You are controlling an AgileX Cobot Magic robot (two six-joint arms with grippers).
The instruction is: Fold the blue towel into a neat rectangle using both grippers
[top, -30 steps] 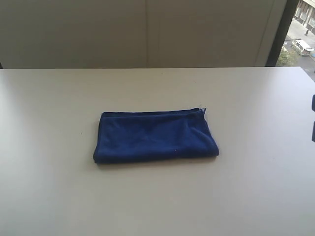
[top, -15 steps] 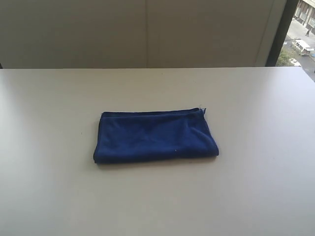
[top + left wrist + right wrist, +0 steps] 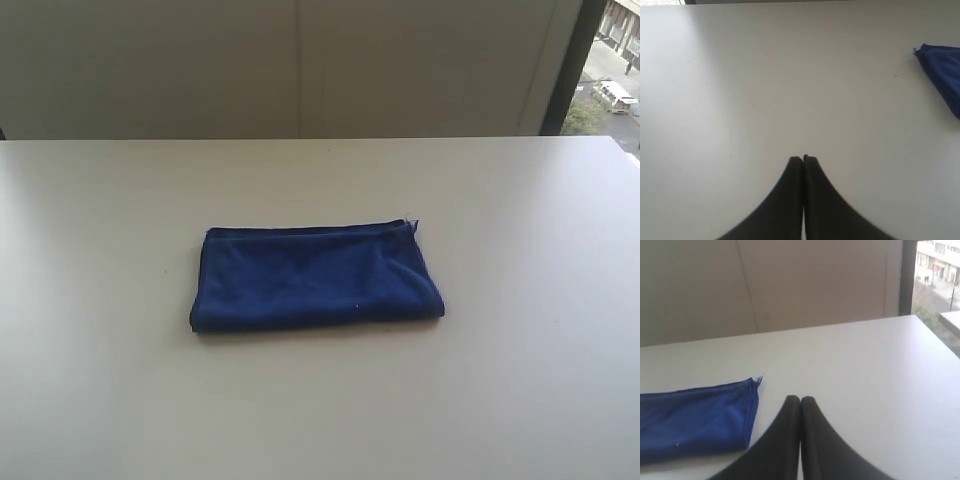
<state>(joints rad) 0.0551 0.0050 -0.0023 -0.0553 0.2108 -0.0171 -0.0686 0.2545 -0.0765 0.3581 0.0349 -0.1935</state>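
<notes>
The blue towel (image 3: 315, 278) lies folded into a flat rectangle at the middle of the white table (image 3: 520, 380), long side running left to right. Neither arm shows in the exterior view. In the left wrist view my left gripper (image 3: 803, 159) is shut on nothing over bare table, with only a corner of the towel (image 3: 943, 72) at the frame's edge. In the right wrist view my right gripper (image 3: 800, 400) is shut and empty, a short way off the towel's (image 3: 695, 415) short end, where a small tag sticks up.
A beige wall (image 3: 300, 65) stands behind the table's far edge. A dark window frame (image 3: 572, 65) at the back right shows a street outside. The table's right edge (image 3: 940, 347) is in the right wrist view.
A dark piece of the right arm at the exterior view's right edge one second ago has gone out of view. The towel has not moved.
</notes>
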